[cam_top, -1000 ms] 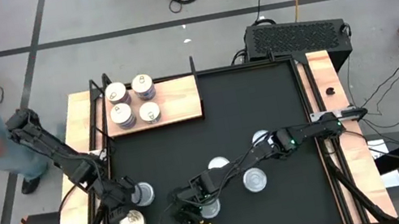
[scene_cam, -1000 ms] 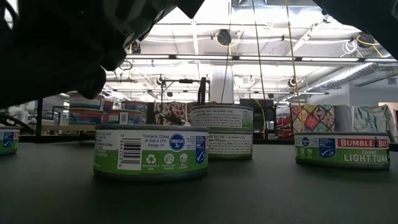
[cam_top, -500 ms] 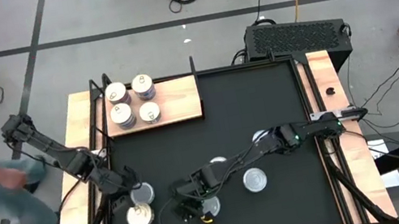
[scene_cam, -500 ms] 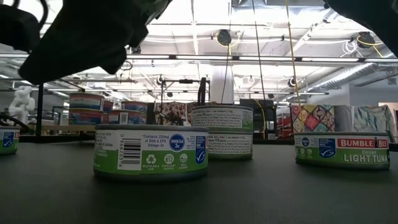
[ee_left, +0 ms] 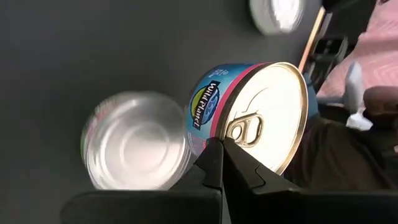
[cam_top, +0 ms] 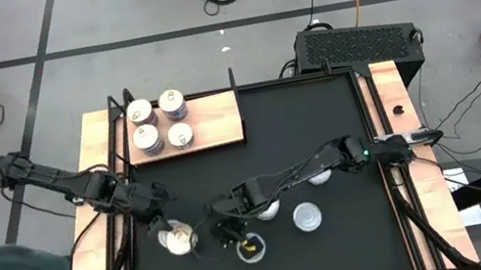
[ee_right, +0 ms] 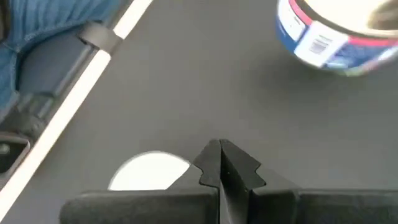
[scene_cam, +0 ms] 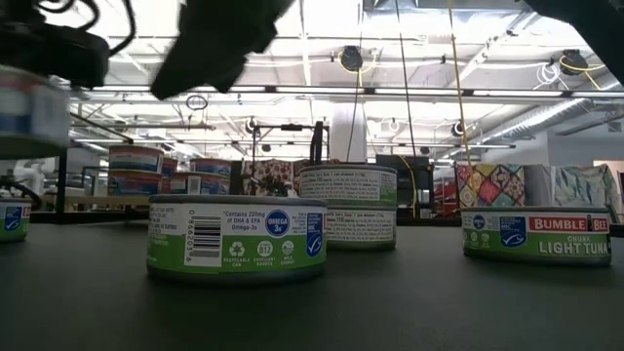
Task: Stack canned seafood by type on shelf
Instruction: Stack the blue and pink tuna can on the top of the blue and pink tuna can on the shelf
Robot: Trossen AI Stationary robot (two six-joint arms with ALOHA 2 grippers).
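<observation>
Four tins point(cam_top: 157, 122) are already stacked on the wooden shelf point(cam_top: 213, 120). Left gripper point(cam_top: 172, 234) has its fingers clamped on a Wild Planet tin point(ee_left: 249, 118), lifted off the counter point(cam_top: 321, 141); next it needs carrying over to the matching stack. Right gripper point(cam_top: 229, 237) hovers nearby with fingers closed on nothing.

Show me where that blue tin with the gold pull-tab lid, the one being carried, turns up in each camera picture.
High view: the blue tin is near the table's front left, held by the left hand.
Low view: the tin is blurred, raised off the table at the far left edge.
Left wrist view: the tin is centre-right, lid facing the camera.
Right wrist view: the tin is in the top right corner.
Shared landmark: the black tabletop.
</observation>
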